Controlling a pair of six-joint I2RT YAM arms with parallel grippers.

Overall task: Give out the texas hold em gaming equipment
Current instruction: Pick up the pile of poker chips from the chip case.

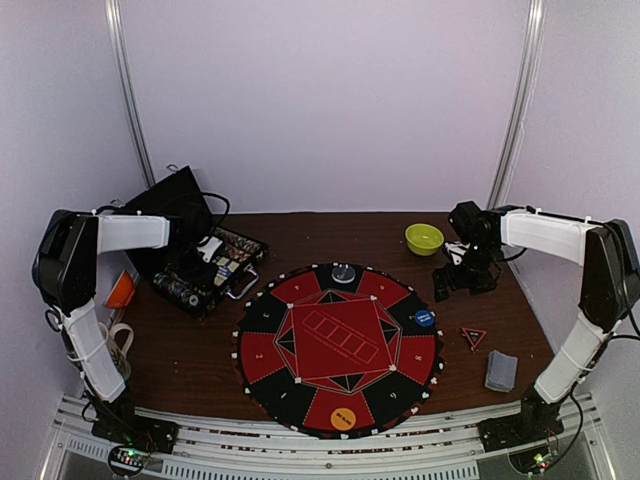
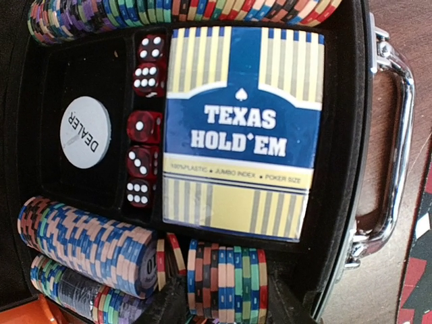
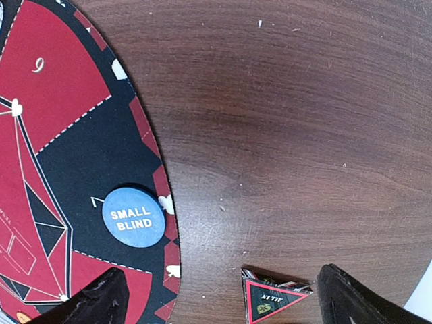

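- Poker chips lie in striped-edge rows inside the open case; in the left wrist view one row runs along 12 o'clock and more rows fill 6 to 8 o'clock
- A blue and yellow card box printed TEXAS HOLD'EM sits in the case's middle well, with a column of five red dice just beside it at 9 o'clock
- A grey DEALER disc lies in the next well, further out at 9 o'clock from the dice
- The case's chrome handle runs along its 3 o'clock side
- The left gripper hangs over the case; whether its claw is open or closed I cannot tell
- On the round red-and-black mat, a blue SMALL BLIND disc rests near the rim at 3 o'clock, an orange disc at 6 o'clock, a dark grey disc at 12 o'clock
- The case stands at 10 o'clock from the mat on the brown table
- A red ALL IN triangle lies on the table off the mat's 3 o'clock edge, and a grey-blue stack of cards at 4 o'clock
- The right gripper hovers above the table at 2 o'clock from the mat, its claw spread wide and holding nothing
- A lime-green bowl sits at 1 o'clock from the mat
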